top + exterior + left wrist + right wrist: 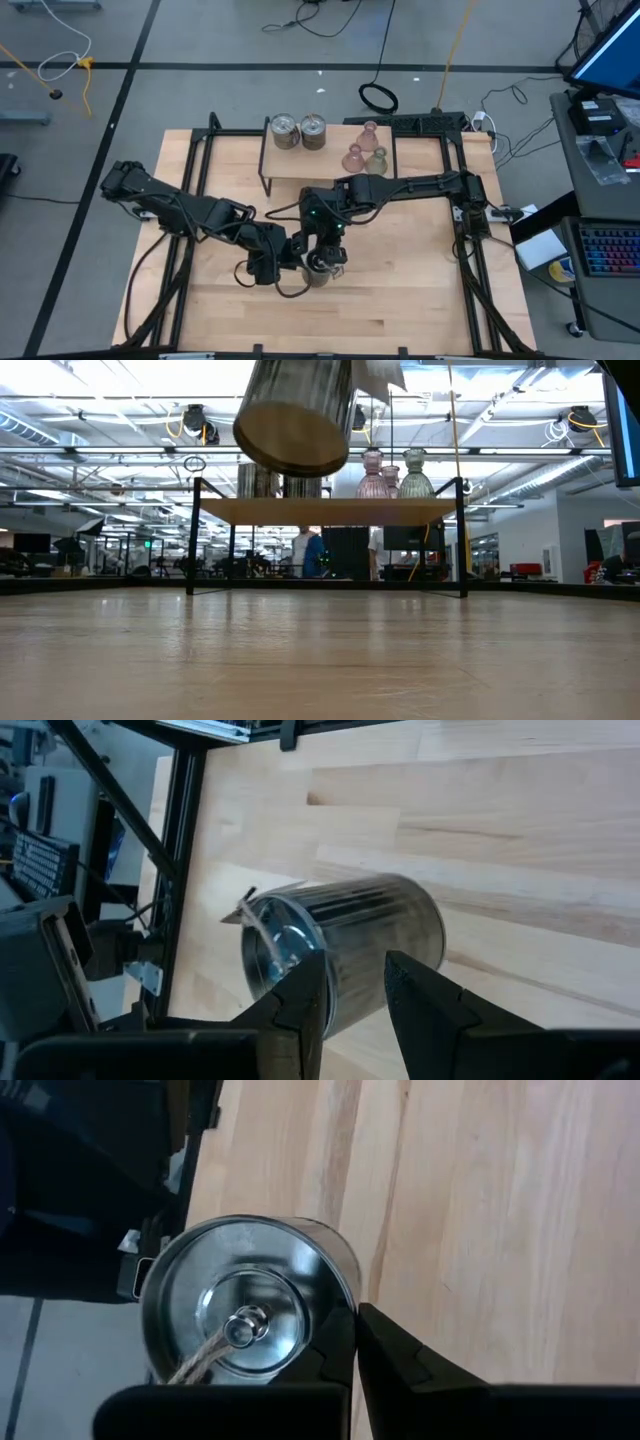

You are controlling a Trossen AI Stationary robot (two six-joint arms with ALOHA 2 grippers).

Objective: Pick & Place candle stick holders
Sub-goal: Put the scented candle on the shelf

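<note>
A shiny silver candle stick holder hangs tilted above the middle of the table, where both arms meet. My right gripper is shut on its rim. My left gripper stands part open at the same holder: one finger in front of the open mouth, the other beside the outer wall. Two more silver holders and three tinted glass ones stand on their bases on the raised wooden shelf at the far side. My right gripper pinches the silver holder's thin wall at the rim of its open end, one finger inside the cup and one outside. The fingers slant down from the far right. The holder is lifted clear of the table and tilted, its flat base facing down. My left gripper has its fingers on either side of the same rim, with a gap wider than the wall; whether they touch it I cannot tell.
The wooden shelf stands on black legs at the table's far middle. Black frame rails run along both sides of the table. Bare wood lies to the near side, left and right of the arms. People show in the room beyond.
</note>
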